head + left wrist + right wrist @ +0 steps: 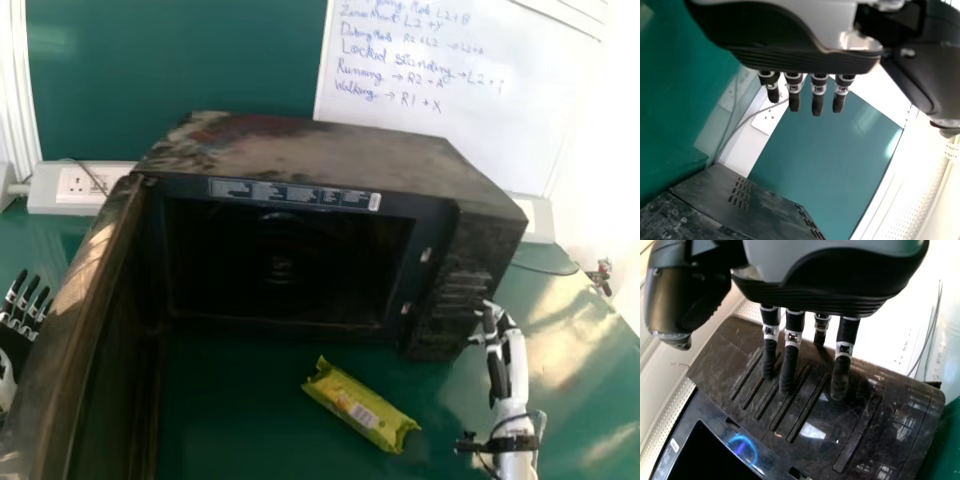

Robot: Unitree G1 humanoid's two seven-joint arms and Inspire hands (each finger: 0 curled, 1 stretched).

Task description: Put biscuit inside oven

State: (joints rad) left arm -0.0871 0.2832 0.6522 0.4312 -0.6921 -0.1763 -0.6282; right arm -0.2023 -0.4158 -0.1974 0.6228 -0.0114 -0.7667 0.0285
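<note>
The yellow-green biscuit packet (360,405) lies on the green table before the oven (330,160), whose door (85,330) is swung wide at the left. My right hand (495,350) is at the right of the packet, by the oven's control side, not touching the packet. In the right wrist view my right hand (790,355) has its fingers extended over the oven's button panel (785,395). My left hand (22,315) is at the far left, outside the door, fingers straight. The left wrist view shows my left hand (805,92) holding nothing.
A whiteboard (440,110) with handwriting stands behind the oven. A wall socket (80,185) is at the back left, and a cable (545,268) runs at the right. The open door forms a barrier between my left hand and the packet.
</note>
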